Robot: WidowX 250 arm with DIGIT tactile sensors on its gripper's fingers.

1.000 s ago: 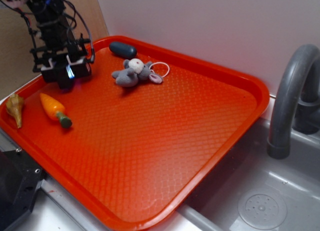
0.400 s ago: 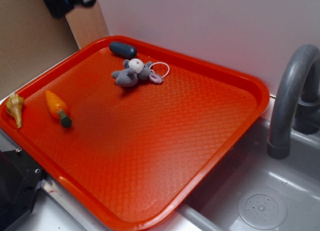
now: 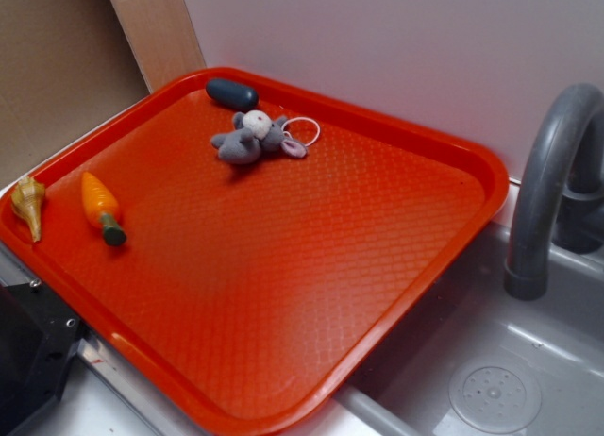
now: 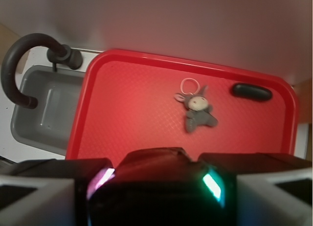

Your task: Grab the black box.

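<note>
While the gripper (image 4: 155, 187) rides high over the red tray (image 4: 122, 118), seemingly clamped on the black box (image 4: 155, 174), a weak hold could drop it.

The arm and claw, seen a second ago low over the tray's (image 3: 283, 266) far left corner, are no longer seen in the exterior view. The black box that was gripped there is gone from the tray. The carrot (image 3: 100, 206) has been shifted slightly, its green end now turned nearer.
</note>
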